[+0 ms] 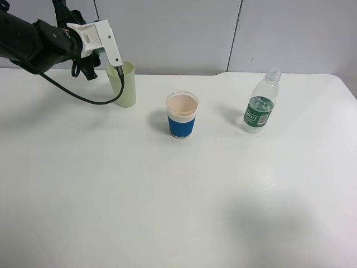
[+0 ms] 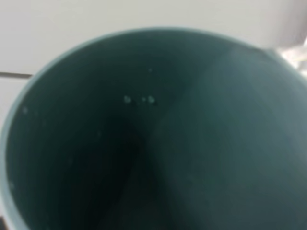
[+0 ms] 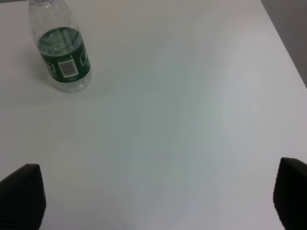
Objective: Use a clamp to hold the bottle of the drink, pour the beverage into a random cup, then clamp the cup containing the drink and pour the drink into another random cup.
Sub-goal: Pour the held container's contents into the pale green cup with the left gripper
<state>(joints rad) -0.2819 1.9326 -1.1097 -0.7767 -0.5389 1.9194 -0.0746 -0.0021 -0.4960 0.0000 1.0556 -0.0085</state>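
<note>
A teal cup (image 2: 153, 143) is gripped by the left clamp (image 1: 114, 66), above the yellow-green tumbler (image 1: 123, 85). One bottle (image 1: 260, 106) and one blue-sleeved cup (image 1: 182, 115) stand on the desk (image 1: 167, 212). The right fingers (image 3: 21, 194) are spread wide.

Tumbler (image 1: 124, 85) left, sleeved cup (image 1: 182, 115) mid, bottle (image 1: 260, 103) right.

Thick black left arm (image 1: 28, 42), white bolted bracket plate (image 1: 97, 36), looping black cable (image 1: 78, 95), black claw fingertips (image 3: 21, 196)
</note>
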